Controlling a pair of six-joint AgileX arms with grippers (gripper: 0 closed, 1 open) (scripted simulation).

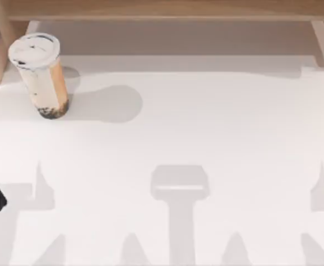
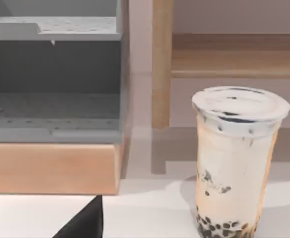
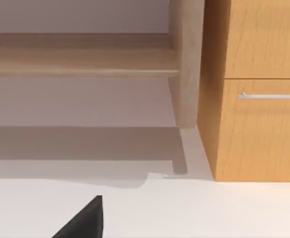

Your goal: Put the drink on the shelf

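Upright drink [image 1: 41, 75] before shelf [image 1: 167, 9], table's left

Rendered tabletop [image 1: 206, 138], wooden cabinet [image 3: 254, 99]

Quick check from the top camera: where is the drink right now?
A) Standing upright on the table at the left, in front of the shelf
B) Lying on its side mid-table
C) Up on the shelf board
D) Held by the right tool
A: the drink stands upright on the white table at the top view's left, lid on, in front of the shelf; nothing grips it.
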